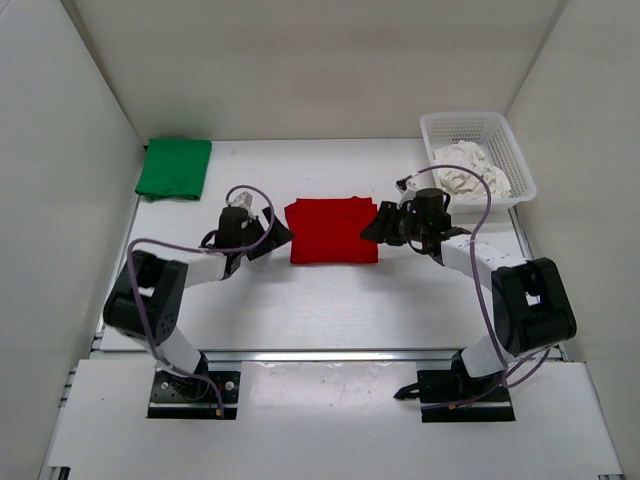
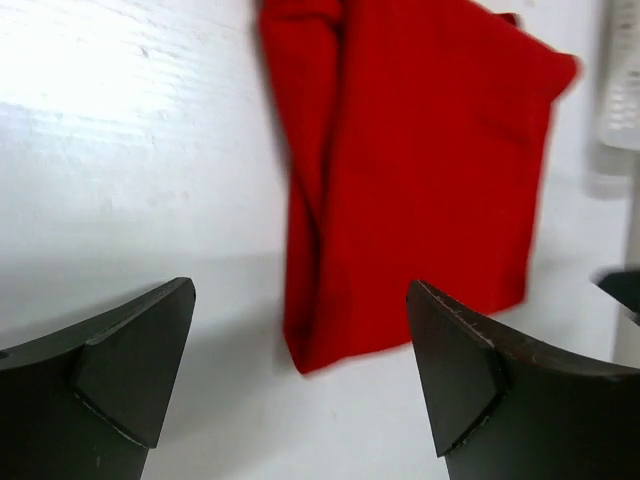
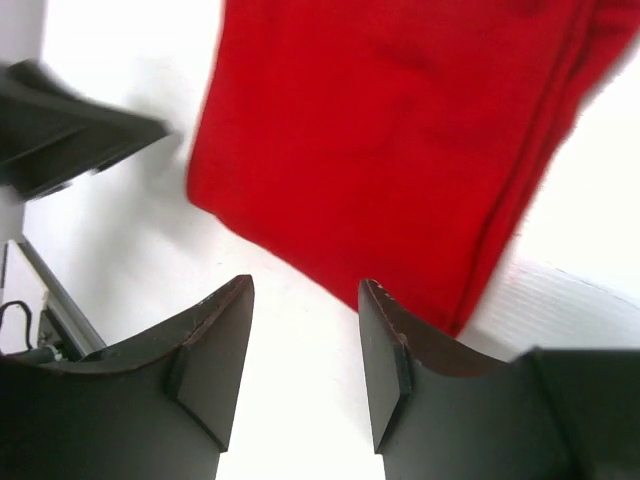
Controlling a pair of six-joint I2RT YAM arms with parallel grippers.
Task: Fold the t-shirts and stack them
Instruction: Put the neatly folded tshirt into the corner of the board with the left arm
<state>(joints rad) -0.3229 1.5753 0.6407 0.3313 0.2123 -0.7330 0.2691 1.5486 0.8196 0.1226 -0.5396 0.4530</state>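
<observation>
Left gripper (image 2: 300, 290): jaws wide apart and empty, low over the table (image 1: 330, 300), just beside the left edge of the red shirt (image 1: 332, 230).
Right gripper (image 3: 305, 283): jaws apart and empty, just at the right edge of the red shirt.
Red shirt: folded to a flat rectangle in the middle of the table, between both grippers. The layers at its left edge look neat.
Risk near: a fingertip so close to an edge may catch the cloth when the arm draws away and pull the fold open.
Risk in lifting: if a gripper pinches only the top layer, the lower layers will probably hang down and the fold is lost.
Green shirt (image 1: 175, 168): folded, at the far left corner, well apart from the red one.
Risk in stacking: the way is long, and uneven motion of the two arms may lay one shirt crooked on the other.
White shirt (image 1: 470, 172): crumpled in the basket (image 1: 478, 117), far right.
Risk far: the cloth may snag on the mesh and drag the basket.
</observation>
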